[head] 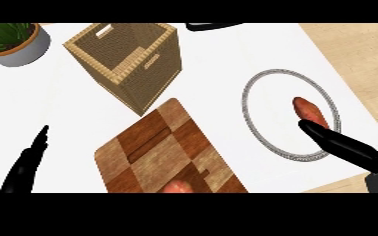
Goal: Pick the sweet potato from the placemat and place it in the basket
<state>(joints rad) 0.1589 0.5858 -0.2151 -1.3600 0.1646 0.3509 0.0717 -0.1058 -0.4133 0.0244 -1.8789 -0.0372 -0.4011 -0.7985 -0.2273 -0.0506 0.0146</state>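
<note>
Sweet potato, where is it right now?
The sweet potato lies at the head view's right, inside the ring of the placemat, just above the right hand; the basket stands far to its left.

Kitchen setting, domestic in character. A white bench carries a chequered wooden cutting board at near centre, a woven basket beyond it, a potted plant at far left, and a round placemat bearing a sweet potato at right.

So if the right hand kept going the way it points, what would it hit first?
Probably the sweet potato on the placemat: the right hand points at it, though height is unclear.
</note>
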